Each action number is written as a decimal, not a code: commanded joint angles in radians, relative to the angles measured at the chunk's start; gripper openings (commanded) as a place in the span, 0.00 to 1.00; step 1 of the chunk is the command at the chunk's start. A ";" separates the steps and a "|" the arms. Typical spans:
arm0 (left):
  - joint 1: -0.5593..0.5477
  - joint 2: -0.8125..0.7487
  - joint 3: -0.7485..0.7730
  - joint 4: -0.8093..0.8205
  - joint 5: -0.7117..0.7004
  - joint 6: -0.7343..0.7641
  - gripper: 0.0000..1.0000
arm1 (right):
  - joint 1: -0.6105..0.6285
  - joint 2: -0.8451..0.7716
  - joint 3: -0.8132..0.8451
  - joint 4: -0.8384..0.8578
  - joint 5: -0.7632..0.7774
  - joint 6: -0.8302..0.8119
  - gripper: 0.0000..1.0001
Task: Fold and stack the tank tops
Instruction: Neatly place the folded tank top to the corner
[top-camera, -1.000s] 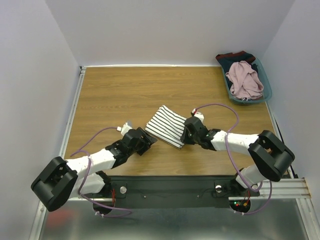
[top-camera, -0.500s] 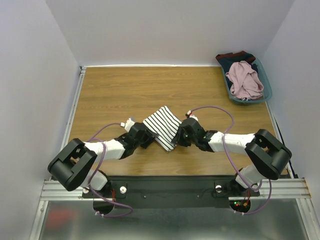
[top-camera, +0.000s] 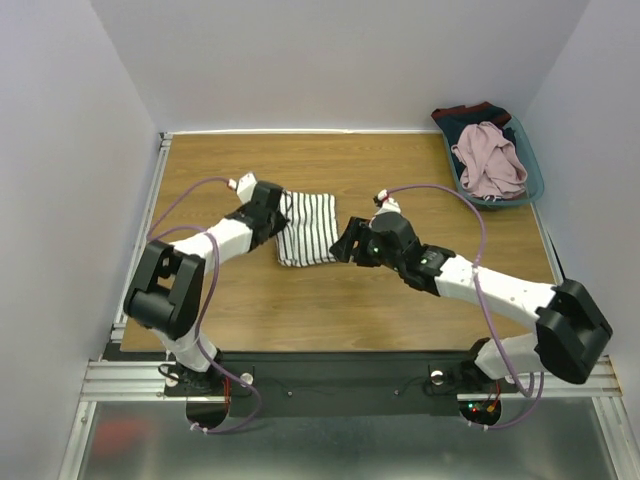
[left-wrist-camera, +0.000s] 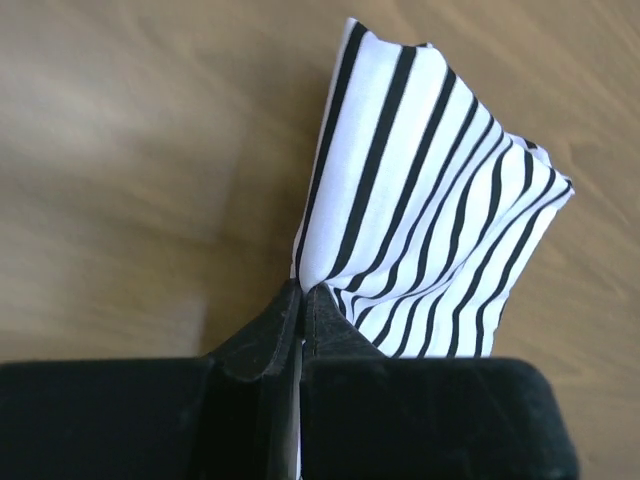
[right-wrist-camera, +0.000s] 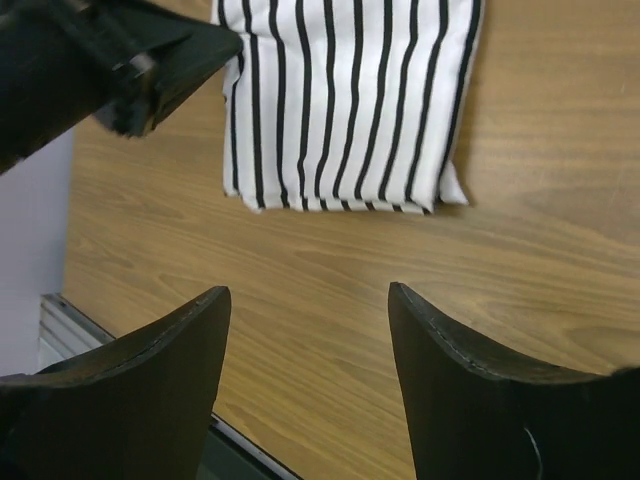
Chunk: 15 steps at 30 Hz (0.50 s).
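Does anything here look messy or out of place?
Only the pink tank top and the dark clothes, crumpled in the teal bin rather than folded. The striped tank top lies folded, its edge pinched by the left gripper.

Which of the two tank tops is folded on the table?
The striped tank top, lying folded on the table, its edge pinched by the left gripper. The pink tank top sits crumpled in the teal bin.

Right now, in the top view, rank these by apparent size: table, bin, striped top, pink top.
1. table
2. bin
3. striped top and pink top: they look about alike, and the pink one lies bunched in the bin, so I won't rank them.
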 joint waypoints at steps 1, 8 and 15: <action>0.096 0.105 0.213 -0.139 -0.195 0.278 0.00 | -0.002 -0.085 0.074 -0.087 0.055 -0.098 0.71; 0.269 0.369 0.514 -0.175 -0.411 0.511 0.00 | -0.010 -0.132 0.134 -0.150 0.065 -0.168 0.73; 0.379 0.709 0.969 -0.180 -0.522 0.779 0.00 | -0.013 -0.123 0.143 -0.176 0.041 -0.222 0.73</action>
